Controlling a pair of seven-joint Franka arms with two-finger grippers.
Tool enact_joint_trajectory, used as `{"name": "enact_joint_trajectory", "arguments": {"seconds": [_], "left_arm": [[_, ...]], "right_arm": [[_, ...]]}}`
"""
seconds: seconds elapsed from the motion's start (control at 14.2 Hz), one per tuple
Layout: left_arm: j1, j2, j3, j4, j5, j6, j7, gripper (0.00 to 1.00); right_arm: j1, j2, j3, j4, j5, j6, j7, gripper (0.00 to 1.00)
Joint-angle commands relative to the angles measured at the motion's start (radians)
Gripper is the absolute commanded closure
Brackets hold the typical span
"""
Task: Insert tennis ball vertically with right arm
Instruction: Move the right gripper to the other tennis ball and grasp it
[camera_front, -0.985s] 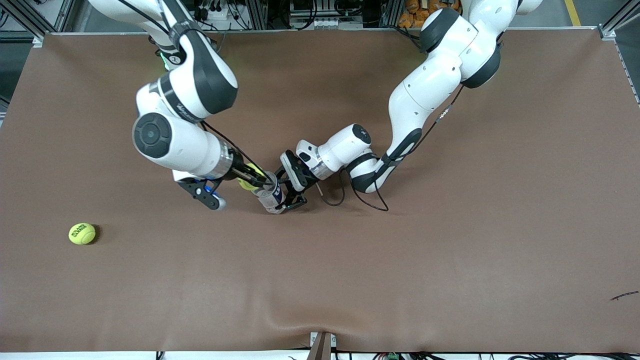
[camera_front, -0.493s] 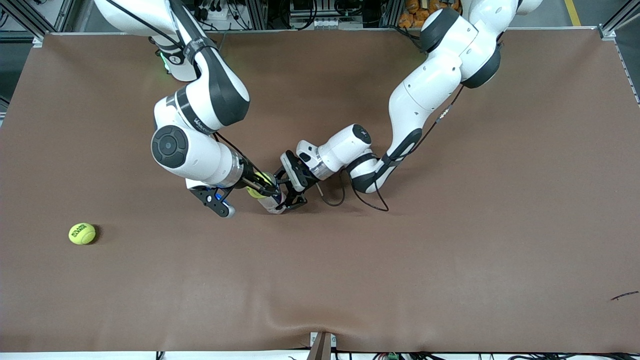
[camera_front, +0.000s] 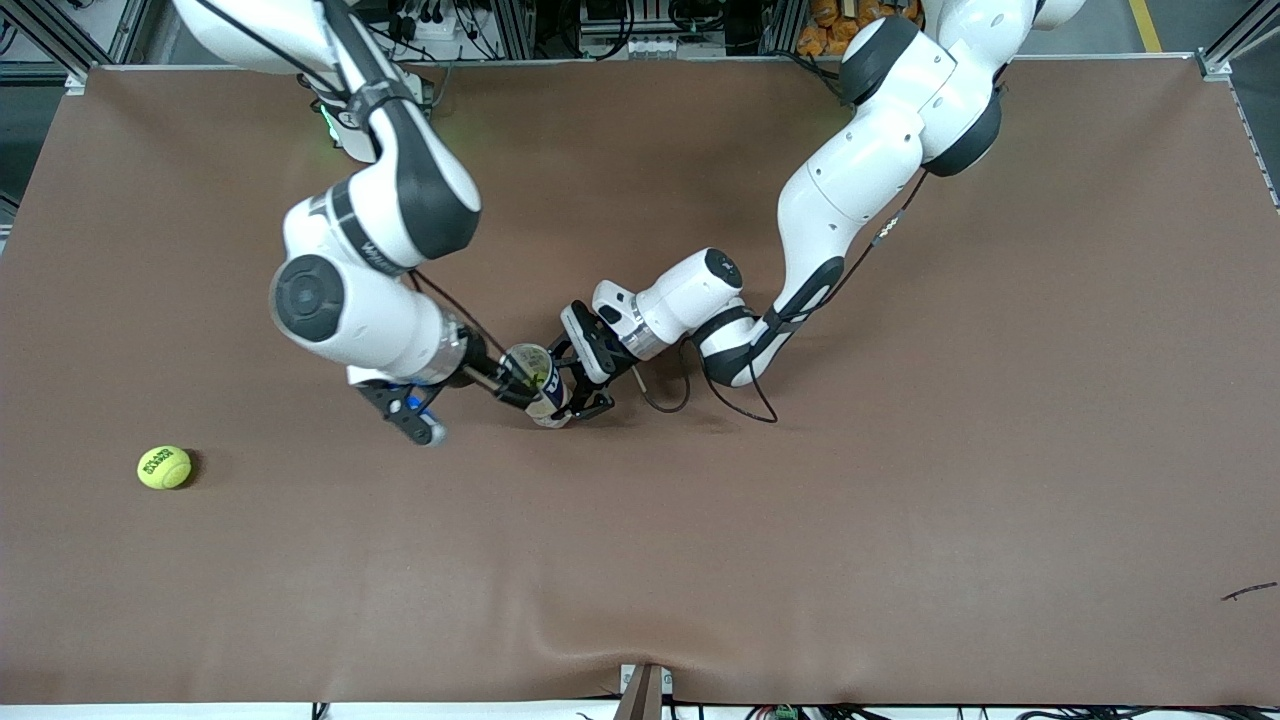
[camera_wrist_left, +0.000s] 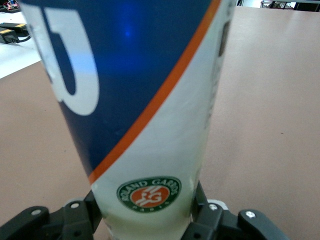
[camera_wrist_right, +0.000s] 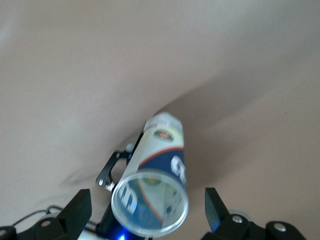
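A blue, white and orange tennis-ball can (camera_front: 548, 392) stands tilted near the table's middle, its open mouth up. My left gripper (camera_front: 578, 398) is shut on the can (camera_wrist_left: 150, 100) near its base, with a finger (camera_wrist_left: 79, 220) on each side. My right gripper (camera_front: 522, 382) hangs over the can's mouth (camera_wrist_right: 150, 204), open, its fingers (camera_wrist_right: 80, 205) spread wide on either side with nothing between them. A yellow-green tint shows inside the mouth in the front view; I cannot make out a ball there. A yellow tennis ball (camera_front: 164, 467) lies on the table toward the right arm's end.
A black cable loop (camera_front: 668, 398) lies on the brown table cover beside the left wrist. A small dark scrap (camera_front: 1248, 591) sits near the front corner at the left arm's end. The cover ripples at the front edge (camera_front: 640, 650).
My right gripper has opened over the can's mouth. The yellow ball it held beside the mouth no longer shows between its fingers. The left arm has not moved.
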Motion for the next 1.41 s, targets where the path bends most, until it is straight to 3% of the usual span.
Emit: {"name": "enact_joint_trajectory", "arguments": {"seconds": [0.0, 0.21, 0.35, 0.63, 0.77, 1.34], "left_arm": [[-0.005, -0.022, 0.011, -0.006, 0.001, -0.001, -0.001, 0.3], [-0.005, -0.023, 0.011, -0.006, 0.001, -0.001, -0.001, 0.31], [-0.005, -0.023, 0.011, -0.006, 0.001, -0.001, 0.0, 0.3], [-0.005, -0.023, 0.011, -0.006, 0.001, 0.0, 0.003, 0.26], [-0.005, -0.023, 0.011, -0.006, 0.001, 0.0, 0.002, 0.2], [-0.005, -0.023, 0.011, -0.006, 0.001, 0.002, 0.005, 0.17]], "right_arm": [[-0.096, -0.017, 0.004, 0.008, -0.018, -0.084, -0.18, 0.0], [-0.196, -0.01, 0.005, -0.009, -0.182, -0.121, -0.401, 0.0], [-0.268, -0.005, 0.004, -0.035, -0.242, -0.12, -0.568, 0.0], [-0.449, 0.044, 0.004, -0.055, -0.253, -0.102, -0.961, 0.0], [-0.512, 0.062, 0.005, -0.055, -0.328, -0.079, -1.094, 0.0], [-0.694, 0.229, 0.005, -0.017, -0.351, 0.196, -1.732, 0.0]]}}
